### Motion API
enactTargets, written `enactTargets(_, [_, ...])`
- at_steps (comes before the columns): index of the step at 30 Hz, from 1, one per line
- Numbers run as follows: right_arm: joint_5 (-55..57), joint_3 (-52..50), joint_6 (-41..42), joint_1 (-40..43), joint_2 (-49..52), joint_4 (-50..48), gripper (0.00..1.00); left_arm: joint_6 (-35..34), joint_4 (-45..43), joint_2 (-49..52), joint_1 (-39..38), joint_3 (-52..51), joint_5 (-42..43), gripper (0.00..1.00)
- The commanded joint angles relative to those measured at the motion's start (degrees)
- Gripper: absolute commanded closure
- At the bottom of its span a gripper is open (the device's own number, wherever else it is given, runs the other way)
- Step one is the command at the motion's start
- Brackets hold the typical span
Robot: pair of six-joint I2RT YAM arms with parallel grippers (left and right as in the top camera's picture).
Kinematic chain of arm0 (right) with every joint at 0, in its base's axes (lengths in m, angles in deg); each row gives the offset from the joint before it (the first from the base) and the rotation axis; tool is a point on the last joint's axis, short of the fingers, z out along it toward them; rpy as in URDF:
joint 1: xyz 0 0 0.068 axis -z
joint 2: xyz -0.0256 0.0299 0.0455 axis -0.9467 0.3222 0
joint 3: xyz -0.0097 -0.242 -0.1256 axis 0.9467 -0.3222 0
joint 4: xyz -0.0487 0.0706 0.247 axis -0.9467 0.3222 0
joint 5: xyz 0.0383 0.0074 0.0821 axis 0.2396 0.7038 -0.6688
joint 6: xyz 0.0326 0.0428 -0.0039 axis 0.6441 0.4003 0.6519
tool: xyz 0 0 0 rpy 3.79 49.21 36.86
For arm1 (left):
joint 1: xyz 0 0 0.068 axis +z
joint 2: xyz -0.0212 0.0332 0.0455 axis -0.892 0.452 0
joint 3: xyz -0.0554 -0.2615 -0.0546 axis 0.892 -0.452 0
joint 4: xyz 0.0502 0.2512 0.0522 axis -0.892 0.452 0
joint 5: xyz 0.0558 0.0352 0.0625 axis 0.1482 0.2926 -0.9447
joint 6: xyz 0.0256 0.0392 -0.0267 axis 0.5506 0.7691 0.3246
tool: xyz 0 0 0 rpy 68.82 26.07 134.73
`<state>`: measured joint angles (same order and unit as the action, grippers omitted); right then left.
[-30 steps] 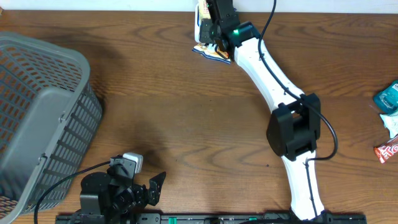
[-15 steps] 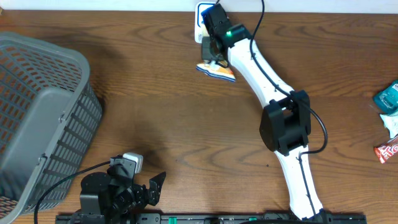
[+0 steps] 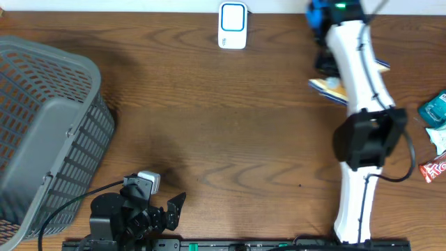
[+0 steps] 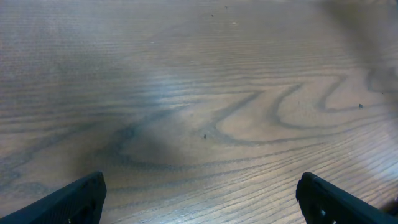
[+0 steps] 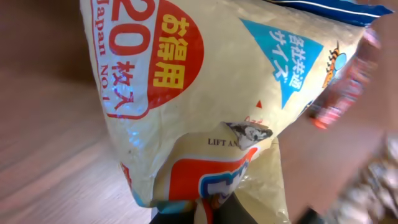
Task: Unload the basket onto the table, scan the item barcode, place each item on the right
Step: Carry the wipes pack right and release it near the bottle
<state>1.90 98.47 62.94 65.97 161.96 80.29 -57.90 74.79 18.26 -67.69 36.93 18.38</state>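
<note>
The item is a cream snack packet (image 5: 205, 93) with a red round label and a blue one; my right gripper (image 5: 211, 213) is shut on its lower edge. Seen from overhead, the packet (image 3: 326, 86) hangs under the right gripper (image 3: 325, 65) at the back right of the table, well to the right of the white barcode scanner (image 3: 232, 17), which stands at the back middle. No barcode shows on the side that faces the wrist camera. My left gripper (image 3: 167, 209) rests at the front left, open (image 4: 202, 200), with only bare wood between its fingers.
A grey plastic basket (image 3: 42, 125) fills the left side. At the right edge lie a teal packet (image 3: 433, 108) and a red-brown snack bar (image 3: 435, 168). The right arm (image 3: 362, 139) stretches from the front edge to the back.
The right arm has swung away from the scanner to the right, carrying the packet with it. The left arm has not moved.
</note>
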Motion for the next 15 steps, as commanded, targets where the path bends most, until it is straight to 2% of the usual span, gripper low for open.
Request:
enactTargets(1, [5.88, -5.66, 5.18, 7.61, -0.79, -0.50, 0.99, 0.57, 0.15, -0.15, 0.09, 0.50, -0.28, 0.02])
enactTargets(7, [4.55, -16.06, 5.55, 17.92, -0.79, -12.11, 0.99, 0.57, 0.15, -0.15, 0.09, 0.50, -0.28, 0.02])
enactTargets(8, [3.39, -17.35, 4.37, 19.12, -0.79, -14.32, 0.83, 0.57, 0.13, -0.15, 0.09, 0.50, -0.31, 0.02])
enactTargets(10, [1.75, -18.69, 1.29, 21.46, -0.79, -17.38, 0.11, 0.57, 0.13, -0.15, 0.09, 0.50, -0.31, 0.02])
enactTargets(11, [1.57, -18.62, 1.27, 22.62, -0.79, -17.75, 0.01, 0.57, 0.15, -0.15, 0.09, 0.50, -0.31, 0.02])
enactTargets(15, [-3.17, -14.53, 2.75, 25.94, -1.75, -15.67, 0.01, 0.57, 0.15, -0.15, 0.09, 0.50, -0.31, 0.02])
